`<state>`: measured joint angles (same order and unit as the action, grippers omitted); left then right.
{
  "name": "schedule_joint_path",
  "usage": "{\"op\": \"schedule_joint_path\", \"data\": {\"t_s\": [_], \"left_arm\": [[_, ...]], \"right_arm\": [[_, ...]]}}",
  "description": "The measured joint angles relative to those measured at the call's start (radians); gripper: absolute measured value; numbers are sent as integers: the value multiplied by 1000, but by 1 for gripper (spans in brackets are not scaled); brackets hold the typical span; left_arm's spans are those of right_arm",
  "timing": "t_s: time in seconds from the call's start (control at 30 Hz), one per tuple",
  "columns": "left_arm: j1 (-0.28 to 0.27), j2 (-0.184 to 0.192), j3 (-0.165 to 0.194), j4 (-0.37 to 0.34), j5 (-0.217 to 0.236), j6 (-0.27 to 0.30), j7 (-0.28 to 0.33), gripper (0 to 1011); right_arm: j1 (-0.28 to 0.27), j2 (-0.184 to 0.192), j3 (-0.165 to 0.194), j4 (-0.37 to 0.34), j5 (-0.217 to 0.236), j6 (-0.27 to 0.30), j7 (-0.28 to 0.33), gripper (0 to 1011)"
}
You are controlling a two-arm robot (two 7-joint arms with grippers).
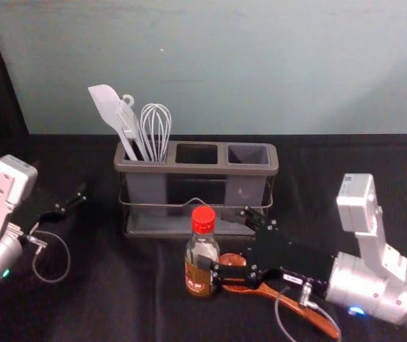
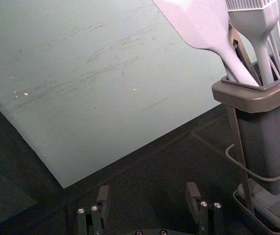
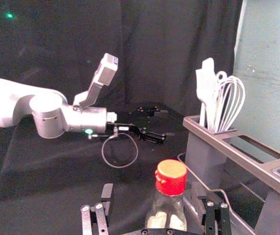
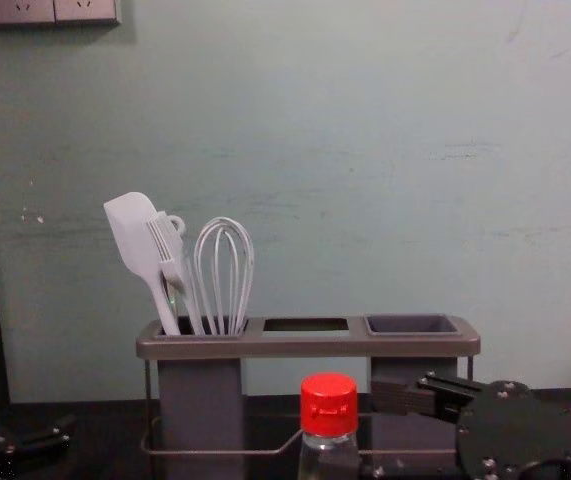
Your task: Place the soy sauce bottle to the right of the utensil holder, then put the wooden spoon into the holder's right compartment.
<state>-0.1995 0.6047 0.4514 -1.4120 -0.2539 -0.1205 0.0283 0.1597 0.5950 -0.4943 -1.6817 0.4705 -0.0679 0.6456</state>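
Observation:
In the head view my right gripper (image 1: 224, 239) stands open at the soy sauce bottle (image 1: 202, 256), one finger at the bottle's right side, the other farther back. The right wrist view shows the red-capped bottle (image 3: 169, 196) between the spread fingers of my right gripper (image 3: 153, 196); contact cannot be told. The wooden spoon (image 1: 318, 319) lies partly hidden beneath that gripper, right of the upright bottle. Behind is the utensil holder (image 1: 214, 169), with its right compartment (image 1: 249, 154) empty. My left gripper (image 1: 62, 191) is parked, open, at the left; its wrist view shows the gripper (image 2: 147, 196) too.
A white spatula (image 1: 108, 107), a brush and a whisk (image 1: 156, 128) stand in the holder's left compartment. The holder's wire frame (image 1: 189, 204) runs along its front, just behind the bottle. A pale wall (image 1: 260, 64) rises behind the black-covered table (image 1: 117, 306).

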Motion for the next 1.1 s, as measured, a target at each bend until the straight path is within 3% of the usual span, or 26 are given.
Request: {"op": "schedule_joint_path", "data": {"t_s": [0.5, 1.1], "left_arm": [[0, 0, 0, 0, 0, 0, 0, 1012], [0, 0, 0, 0, 0, 0, 0, 1011]], "right_arm": [[76, -58, -42, 64, -10, 14, 5, 1002], [94, -80, -45, 107, 9, 6, 1, 1002]]}}
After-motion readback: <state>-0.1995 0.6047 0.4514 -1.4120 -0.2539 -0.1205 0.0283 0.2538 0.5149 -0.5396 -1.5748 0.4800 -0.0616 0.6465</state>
